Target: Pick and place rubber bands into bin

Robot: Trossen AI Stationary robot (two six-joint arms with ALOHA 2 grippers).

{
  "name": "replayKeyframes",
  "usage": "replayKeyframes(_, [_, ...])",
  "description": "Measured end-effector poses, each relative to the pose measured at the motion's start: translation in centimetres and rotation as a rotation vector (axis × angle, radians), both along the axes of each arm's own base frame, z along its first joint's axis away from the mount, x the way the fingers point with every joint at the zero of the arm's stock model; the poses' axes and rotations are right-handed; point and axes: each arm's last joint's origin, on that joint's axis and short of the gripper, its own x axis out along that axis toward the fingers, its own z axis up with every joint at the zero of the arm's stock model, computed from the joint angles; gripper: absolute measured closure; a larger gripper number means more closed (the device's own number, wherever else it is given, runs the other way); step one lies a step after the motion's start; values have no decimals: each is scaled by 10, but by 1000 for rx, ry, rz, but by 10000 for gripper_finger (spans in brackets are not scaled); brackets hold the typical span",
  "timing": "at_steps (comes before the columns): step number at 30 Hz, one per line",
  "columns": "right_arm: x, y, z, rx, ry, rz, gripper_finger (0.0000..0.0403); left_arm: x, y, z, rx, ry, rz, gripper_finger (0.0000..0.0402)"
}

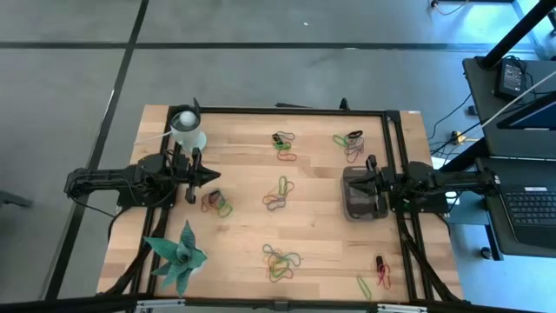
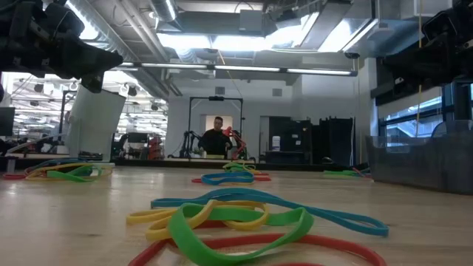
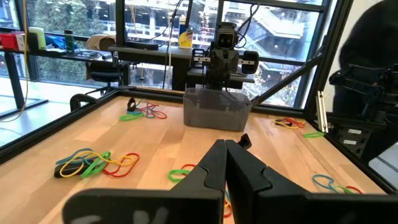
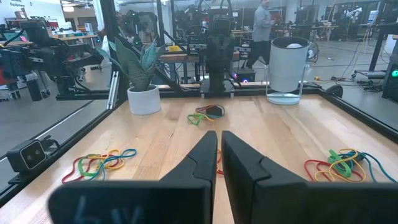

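Note:
Rubber bands lie in loose coloured heaps on the wooden table: one near the left arm (image 1: pixel 217 204), one mid-table (image 1: pixel 278 193), two at the far side (image 1: pixel 282 142) (image 1: pixel 350 143), and two at the near side (image 1: pixel 280 261) (image 1: pixel 380 274). The dark grey bin (image 1: pixel 358 209) stands at the table's right, also in the left wrist view (image 3: pixel 216 111). My right gripper (image 1: pixel 349 183) hangs level above the bin, shut, with nothing between its fingers (image 4: pixel 219 142). My left gripper (image 1: pixel 215 176) hangs level over the table's left part, shut and empty (image 3: pixel 224 146).
A white round cup (image 1: pixel 188 130) stands at the far left and a potted plant (image 1: pixel 178 252) at the near left. A black frame rail (image 1: pixel 287 110) runs around the table. Bare wood lies between the heaps. A person (image 2: pixel 216 139) stands in the room beyond.

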Motion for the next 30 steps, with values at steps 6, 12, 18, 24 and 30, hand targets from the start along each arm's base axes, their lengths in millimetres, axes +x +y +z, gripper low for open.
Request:
replayKeyframes(6, [0,0,0,0,0,0,374,0,0,0,0,0,1,400])
replayKeyframes(12, [0,0,0,0,0,0,374,0,0,0,0,0,0,400])
replayKeyframes(18, [0,0,0,0,0,0,374,0,0,0,0,0,0,400])
replayKeyframes(24, [0,0,0,0,0,0,374,0,0,0,0,0,0,400])
replayKeyframes(30, [0,0,1,74,-2,2,374,0,0,0,0,0,0,400])
